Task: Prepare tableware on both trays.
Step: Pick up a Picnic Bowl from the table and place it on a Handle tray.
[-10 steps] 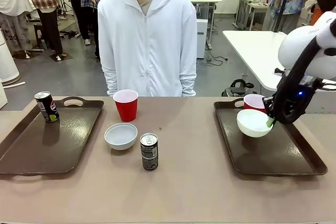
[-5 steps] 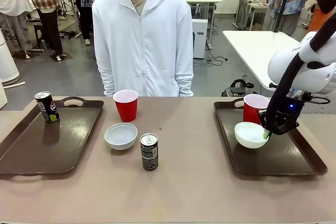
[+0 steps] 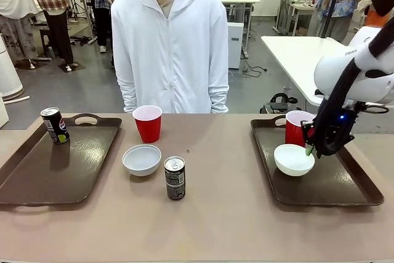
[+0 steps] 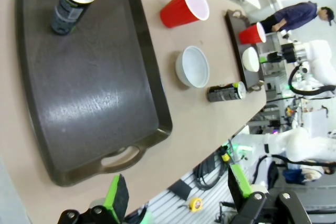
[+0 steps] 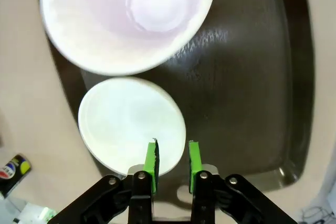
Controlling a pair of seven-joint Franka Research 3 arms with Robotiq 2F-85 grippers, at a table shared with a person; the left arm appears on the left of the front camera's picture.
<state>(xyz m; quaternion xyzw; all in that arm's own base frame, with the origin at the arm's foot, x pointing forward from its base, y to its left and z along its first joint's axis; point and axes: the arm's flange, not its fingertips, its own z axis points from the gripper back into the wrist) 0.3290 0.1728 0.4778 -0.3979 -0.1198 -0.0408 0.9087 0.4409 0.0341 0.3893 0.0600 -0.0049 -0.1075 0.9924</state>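
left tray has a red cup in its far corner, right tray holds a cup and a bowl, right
No: the left tray holds a black can, not a red cup, per the front view. The right tray does hold a cup and bowl.

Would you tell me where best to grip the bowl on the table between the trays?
Pinch the bowl by its rim from above, one finger inside and one outside. It sits upright and open, and looks too wide to span. Take the left edge, clear of the can and cup.
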